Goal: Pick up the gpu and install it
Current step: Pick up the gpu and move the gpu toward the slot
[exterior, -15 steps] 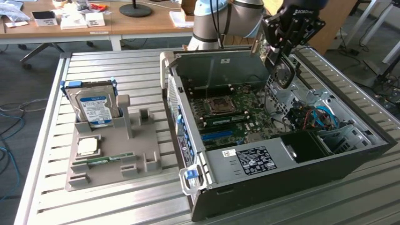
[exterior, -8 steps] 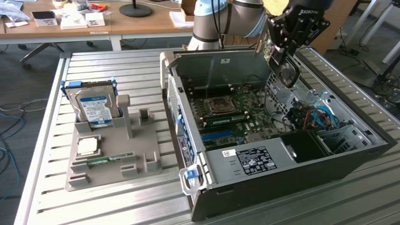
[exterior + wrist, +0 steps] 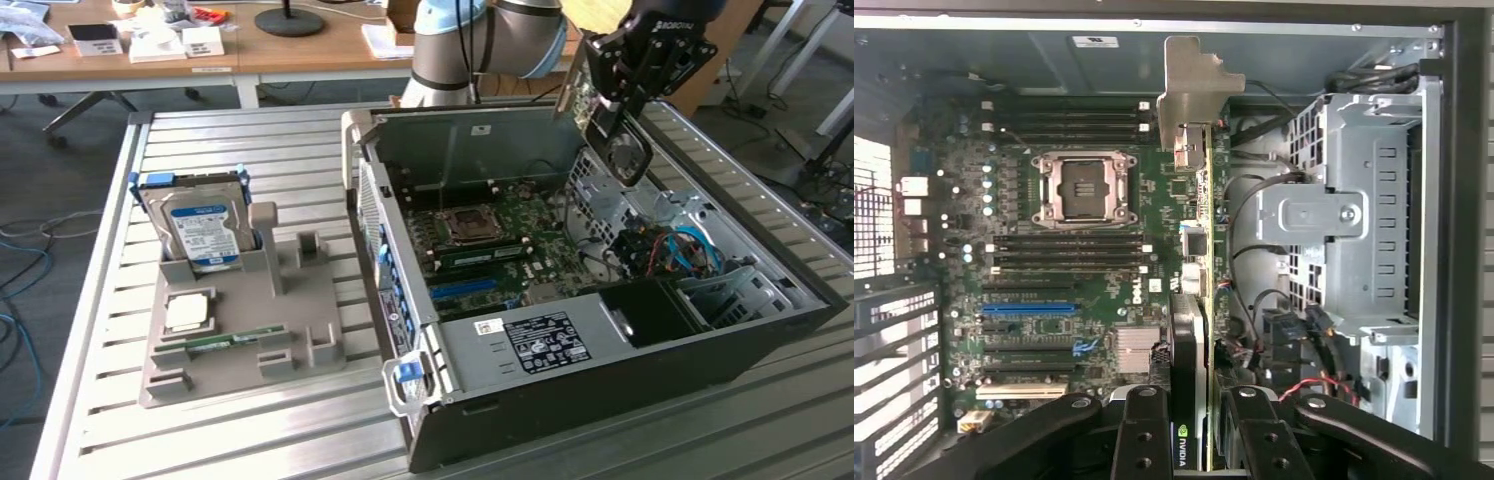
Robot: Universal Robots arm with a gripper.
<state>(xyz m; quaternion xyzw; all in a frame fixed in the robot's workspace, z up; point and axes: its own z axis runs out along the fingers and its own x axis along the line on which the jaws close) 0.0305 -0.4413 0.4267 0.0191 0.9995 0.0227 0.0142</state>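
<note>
– Gripper (image 3: 1199,405) sits nearest the wrist lens. Black fingers (image 3: 1144,435) stand on either side of the gpu (image 3: 1199,250), pressed onto its two faces. Logged as pinching the card.
– Card orientation?
– Edge-on in the wrist view. Black cooler (image 3: 1186,345) is down by the fingers, silver bracket (image 3: 1194,85) at the far end.
– Position over the machine?
– Exterior view: gripper (image 3: 627,85) holds the gpu (image 3: 618,140) upright over the open case (image 3: 601,400), at the far corner toward the exterior view's right. Card hangs about level with the case rim.
– Seated in a slot?
– No. It looks clear of the motherboard (image 3: 1084,270), though depth is hard to judge from either angle. The wrist view places it between the processor socket (image 3: 1082,188) and the grey drive cage (image 3: 1344,220). A blue slot (image 3: 1029,308) lies on the socket side of the card.
– Surroundings?
– Case lies on its side on a slatted metal table (image 3: 267,140). Toward the exterior view's left, well apart from the case, a grey holder (image 3: 214,385) carries a hard drive (image 3: 203,228) with a blue-white label, standing upright.
</note>
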